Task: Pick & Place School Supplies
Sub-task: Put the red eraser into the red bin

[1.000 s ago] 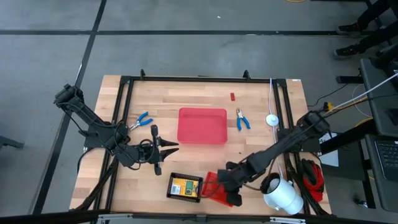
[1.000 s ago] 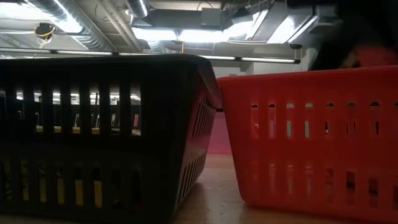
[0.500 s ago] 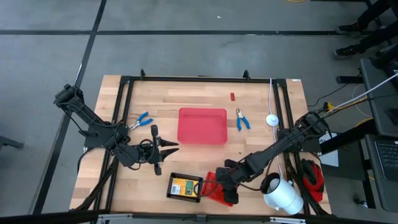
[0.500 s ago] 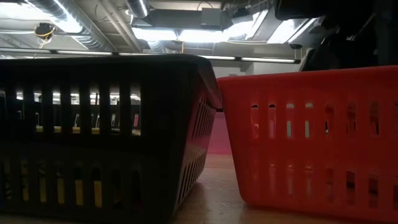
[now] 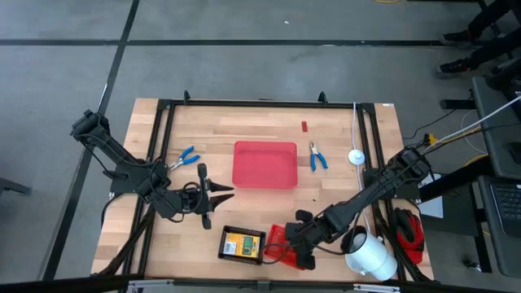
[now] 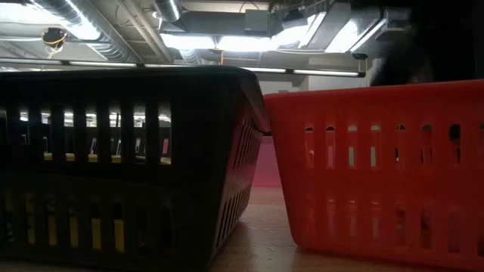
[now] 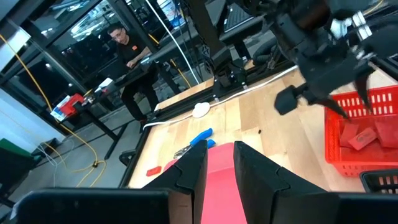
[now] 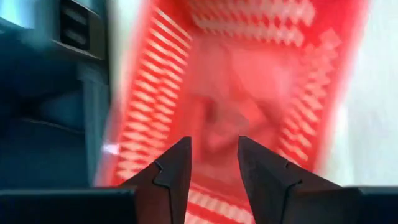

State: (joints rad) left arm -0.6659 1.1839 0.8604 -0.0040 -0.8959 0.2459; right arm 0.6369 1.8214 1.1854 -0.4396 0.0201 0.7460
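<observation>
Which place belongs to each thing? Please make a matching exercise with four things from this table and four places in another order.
Things:
1. red tray
2. yellow-and-green card box
3. right gripper
4. tiny red block

Places:
A. inside the black basket
B. alone on the wood near the table's far edge
C. over the red basket
D. in the middle of the table

Pairs: 1-D, 2-A, 3-C, 4-B
</observation>
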